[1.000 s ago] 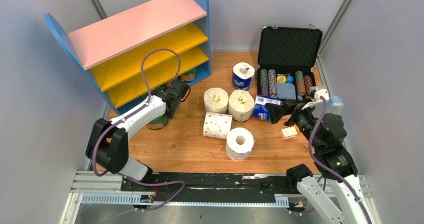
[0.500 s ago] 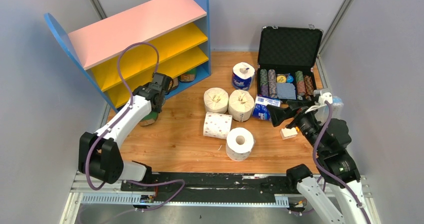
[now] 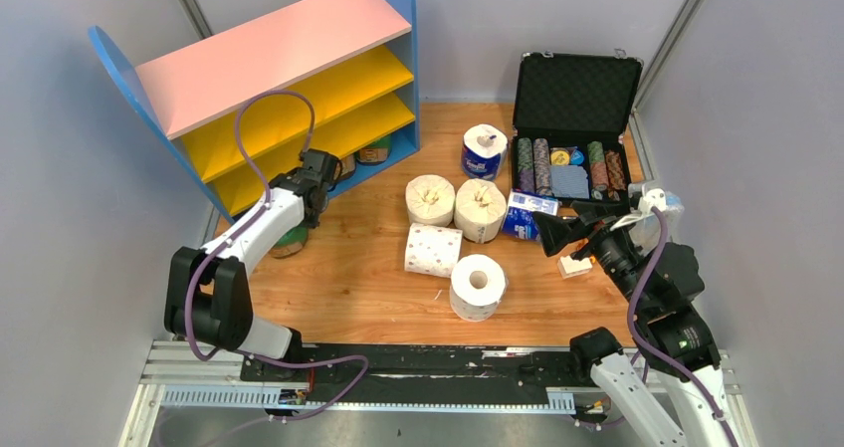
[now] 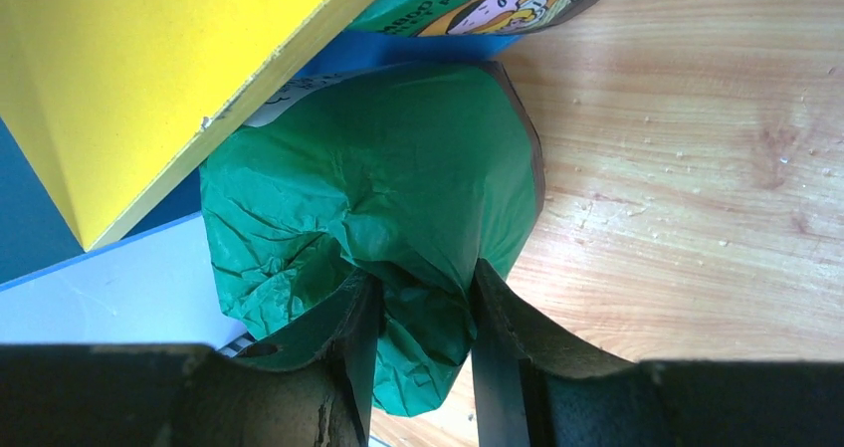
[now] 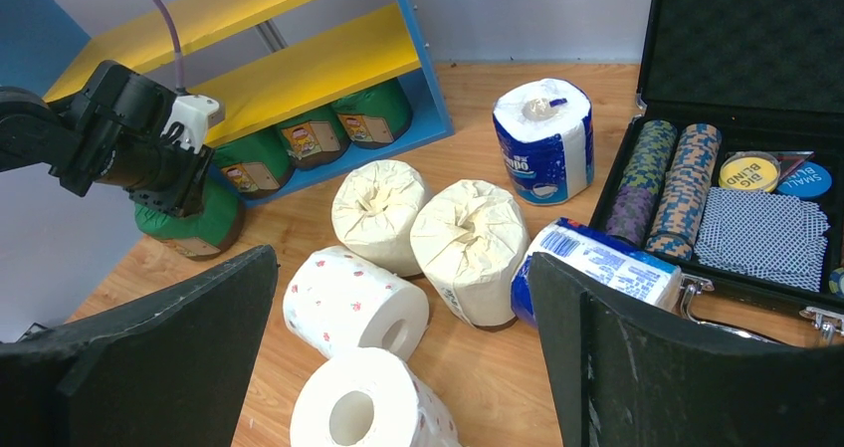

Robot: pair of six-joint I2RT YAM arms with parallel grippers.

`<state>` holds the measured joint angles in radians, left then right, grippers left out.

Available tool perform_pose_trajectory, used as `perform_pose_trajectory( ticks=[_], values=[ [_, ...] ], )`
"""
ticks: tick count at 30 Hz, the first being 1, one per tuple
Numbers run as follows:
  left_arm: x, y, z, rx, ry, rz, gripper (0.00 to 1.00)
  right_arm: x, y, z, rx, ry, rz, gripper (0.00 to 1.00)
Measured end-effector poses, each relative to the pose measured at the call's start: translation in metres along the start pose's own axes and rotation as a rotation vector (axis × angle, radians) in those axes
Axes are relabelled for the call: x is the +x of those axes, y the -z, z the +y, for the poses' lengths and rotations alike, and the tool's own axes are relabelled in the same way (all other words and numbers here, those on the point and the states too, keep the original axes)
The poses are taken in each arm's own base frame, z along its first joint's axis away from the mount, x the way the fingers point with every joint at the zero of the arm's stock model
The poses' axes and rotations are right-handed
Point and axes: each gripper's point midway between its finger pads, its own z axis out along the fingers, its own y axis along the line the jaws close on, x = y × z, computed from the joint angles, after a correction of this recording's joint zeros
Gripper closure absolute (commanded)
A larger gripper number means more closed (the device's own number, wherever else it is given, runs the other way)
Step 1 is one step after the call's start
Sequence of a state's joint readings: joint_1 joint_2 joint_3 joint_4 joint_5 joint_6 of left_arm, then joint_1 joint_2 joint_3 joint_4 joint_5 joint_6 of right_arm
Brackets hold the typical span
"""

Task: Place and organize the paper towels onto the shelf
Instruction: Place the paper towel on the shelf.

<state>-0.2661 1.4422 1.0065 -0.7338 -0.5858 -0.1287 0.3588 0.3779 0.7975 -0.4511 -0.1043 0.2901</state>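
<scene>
My left gripper (image 4: 423,337) is shut on the twisted top of a green-wrapped paper towel roll (image 4: 398,188), which stands on the table against the shelf's lower edge (image 4: 149,69). From above, that roll (image 3: 290,238) sits under the left gripper (image 3: 302,200), in front of the shelf (image 3: 269,54). Three green rolls (image 5: 309,133) stand on the bottom board. Two cream rolls (image 3: 430,200), two white rolls (image 3: 478,286) and two blue-white rolls (image 3: 484,151) lie mid-table. My right gripper (image 3: 562,230) hovers open beside them, holding nothing.
An open black case (image 3: 575,94) with poker chip stacks (image 3: 537,165) and cards stands at the back right. A small white block (image 3: 574,264) lies below the right gripper. Grey walls close in on both sides.
The left arm has swung left along the shelf front with the green roll, and its jaws have narrowed on the wrapper. The right arm drifted slightly.
</scene>
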Motion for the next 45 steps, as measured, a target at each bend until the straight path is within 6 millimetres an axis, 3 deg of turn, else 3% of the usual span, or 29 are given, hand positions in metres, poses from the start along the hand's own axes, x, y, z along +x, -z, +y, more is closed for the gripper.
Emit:
perform_pose_trajectory(
  ticks=[16,33,45],
  values=[
    [-0.004,-0.006,0.024,-0.109,0.029,-0.007,0.67,0.004,-0.001,-0.001,0.003,-0.001,0.009,0.00],
    [-0.013,-0.018,0.028,-0.122,0.029,-0.032,0.66,0.006,-0.002,-0.002,0.004,-0.002,0.013,0.00],
    [-0.017,-0.028,0.040,-0.142,0.071,-0.038,0.54,0.006,-0.001,-0.002,0.003,-0.002,0.013,0.00]
  ],
)
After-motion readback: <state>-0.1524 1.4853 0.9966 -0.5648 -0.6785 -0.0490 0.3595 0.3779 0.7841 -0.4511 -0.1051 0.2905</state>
